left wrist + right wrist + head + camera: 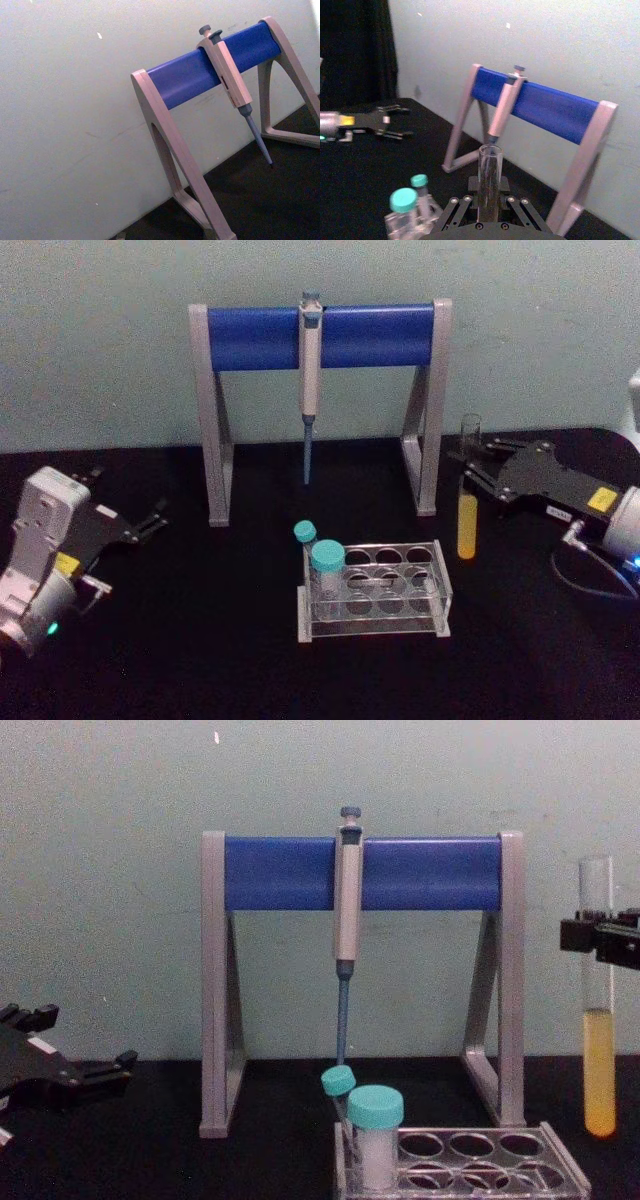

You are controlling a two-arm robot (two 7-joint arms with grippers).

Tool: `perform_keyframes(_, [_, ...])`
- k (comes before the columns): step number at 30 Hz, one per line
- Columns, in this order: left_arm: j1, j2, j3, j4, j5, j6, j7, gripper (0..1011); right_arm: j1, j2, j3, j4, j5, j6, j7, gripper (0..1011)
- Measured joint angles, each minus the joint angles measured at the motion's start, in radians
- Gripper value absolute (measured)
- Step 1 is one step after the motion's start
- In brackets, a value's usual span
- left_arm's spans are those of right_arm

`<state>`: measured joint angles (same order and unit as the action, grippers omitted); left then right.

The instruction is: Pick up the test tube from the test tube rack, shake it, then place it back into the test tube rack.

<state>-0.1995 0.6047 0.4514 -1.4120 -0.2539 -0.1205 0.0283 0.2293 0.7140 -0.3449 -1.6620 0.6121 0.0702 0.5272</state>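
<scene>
Jaws of the left gripper (152,523) are spread and empty, parked near the left edge of the desk (200,640). Toward the front edge, at its middle, the rack (400,585) is seen with two capped tubes (327,560) at its left end. Near the right edge the tube (467,512) is held upright by the right gripper (468,470), jaws clamped on its upper part, off the rack. Shaking is judged in hand; next, the tube must be aligned over a free hole. The desk is black, backed by a pale wall (100,360).

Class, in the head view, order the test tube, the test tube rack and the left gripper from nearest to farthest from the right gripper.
From the right gripper:
1. test tube, held in its jaws, right side.
2. test tube rack, centre front.
3. left gripper, open, far left.
</scene>
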Motion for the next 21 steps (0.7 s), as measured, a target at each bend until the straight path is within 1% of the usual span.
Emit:
perform_keyframes(4, [0.000,0.000,0.000,0.000,0.000,0.000,0.000,1001,0.033,-0.030,-0.012,0.037,-0.039,0.007,-0.027,232])
perform_keyframes(7, [0.000,0.000,0.000,0.000,0.000,0.000,0.000,1001,0.068,-0.068,-0.024,0.071,-0.074,0.005,-0.044,232])
perform_keyframes(8, [0.000,0.000,0.000,0.000,0.000,0.000,0.000,1001,0.068,-0.068,-0.024,0.071,-0.074,0.005,-0.044,232])
perform_keyframes(9, [0.000,0.000,0.000,0.000,0.000,0.000,0.000,1001,0.080,-0.082,-0.028,0.083,-0.085,0.000,-0.046,232])
perform_keyframes(11, [0.000,0.000,0.000,0.000,0.000,0.000,0.000,1001,0.093,-0.100,-0.033,0.097,-0.092,-0.008,-0.045,232])
perform_keyframes(12, [0.000,0.000,0.000,0.000,0.000,0.000,0.000,1001,0.105,-0.116,-0.036,0.110,-0.098,-0.016,-0.041,232])
perform_keyframes(18, [0.000,0.000,0.000,0.000,0.000,0.000,0.000,1001,0.133,-0.171,-0.051,0.146,-0.097,-0.045,-0.005,232])
perform_keyframes(19, [0.000,0.000,0.000,0.000,0.000,0.000,0.000,1001,0.133,-0.171,-0.051,0.146,-0.097,-0.045,-0.005,232])
perform_keyframes(21, [0.000,0.000,0.000,0.000,0.000,0.000,0.000,1001,0.137,-0.183,-0.057,0.151,-0.087,-0.051,0.015,232])
